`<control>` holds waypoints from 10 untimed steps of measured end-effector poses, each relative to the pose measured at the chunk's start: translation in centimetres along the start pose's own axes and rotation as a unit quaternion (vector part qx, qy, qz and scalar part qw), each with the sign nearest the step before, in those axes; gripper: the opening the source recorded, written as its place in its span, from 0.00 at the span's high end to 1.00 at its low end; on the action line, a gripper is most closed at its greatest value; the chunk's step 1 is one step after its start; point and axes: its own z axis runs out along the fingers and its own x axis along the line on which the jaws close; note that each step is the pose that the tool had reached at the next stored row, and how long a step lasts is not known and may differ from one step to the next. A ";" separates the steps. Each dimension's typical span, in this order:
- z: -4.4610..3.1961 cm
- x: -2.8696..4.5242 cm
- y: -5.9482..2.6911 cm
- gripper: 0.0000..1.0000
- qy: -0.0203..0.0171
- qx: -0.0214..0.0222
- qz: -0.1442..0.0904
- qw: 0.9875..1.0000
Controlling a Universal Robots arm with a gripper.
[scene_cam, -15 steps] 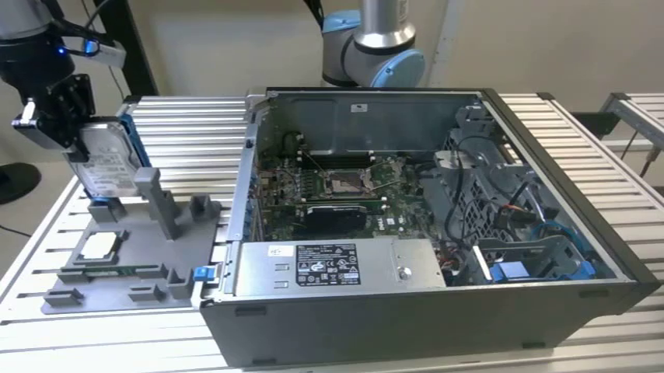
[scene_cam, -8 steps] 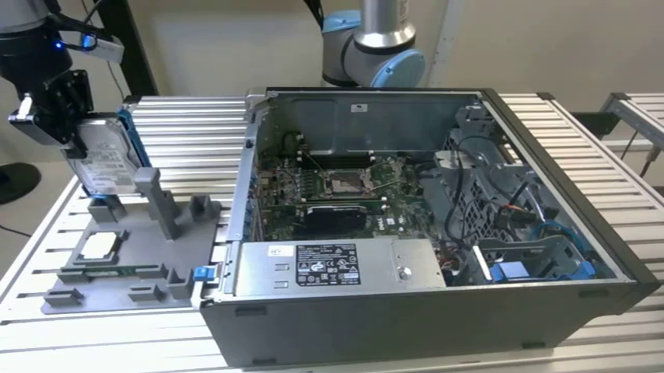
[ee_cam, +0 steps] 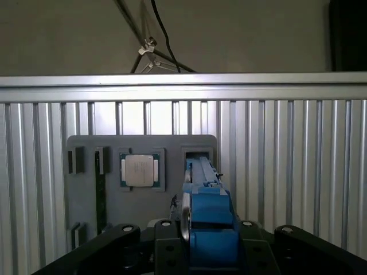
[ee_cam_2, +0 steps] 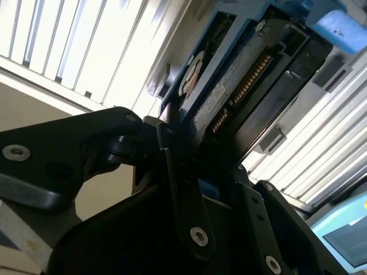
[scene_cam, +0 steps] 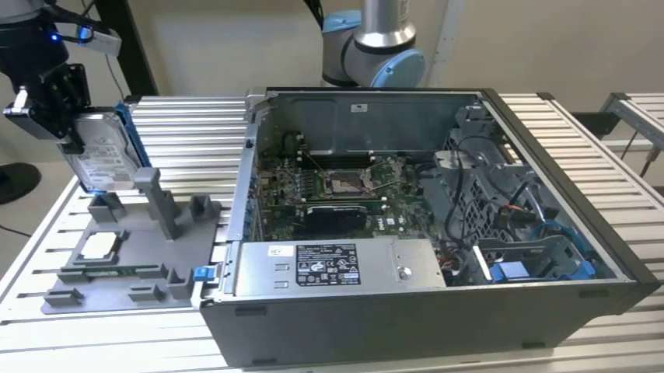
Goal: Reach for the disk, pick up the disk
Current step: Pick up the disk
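Observation:
The disk (scene_cam: 104,151) is a silver-grey drive with a white label and a blue bracket. It stands upright on edge at the exterior view's left, over the back slot of a grey holder tray (scene_cam: 135,260). My gripper (scene_cam: 75,136) is shut on its upper part, with black fingers on both faces. I cannot tell whether the lower edge is clear of the slot. In the first wrist view the disk (ee_cam: 206,212) appears edge-on between the fingers (ee_cam: 123,235) of the gripper (ee_cam: 206,243). The second wrist view shows the disk's (ee_cam_2: 229,97) connector side and the gripper (ee_cam_2: 195,172) around it.
An open computer case (scene_cam: 581,225) fills the middle and right of the roller table (scene_cam: 186,124), with a long grey labelled box (scene_cam: 332,268) at its front. A small silver chip (scene_cam: 99,245) lies in the holder tray. The arm's base (scene_cam: 374,54) stands behind the case.

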 end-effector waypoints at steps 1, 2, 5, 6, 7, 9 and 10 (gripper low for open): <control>-0.09 0.00 0.00 1.00 0.000 0.000 0.000 1.000; -0.18 0.00 0.00 1.00 0.000 0.000 0.000 1.000; -0.42 0.00 0.01 1.00 0.000 0.000 0.000 1.000; -0.50 0.00 0.01 1.00 0.000 0.000 0.000 1.000; -0.57 0.00 0.01 1.00 0.000 0.000 0.000 1.000; -0.71 0.01 0.02 1.00 0.000 0.000 0.000 1.000; -0.78 0.01 0.02 1.00 0.000 0.000 0.000 1.000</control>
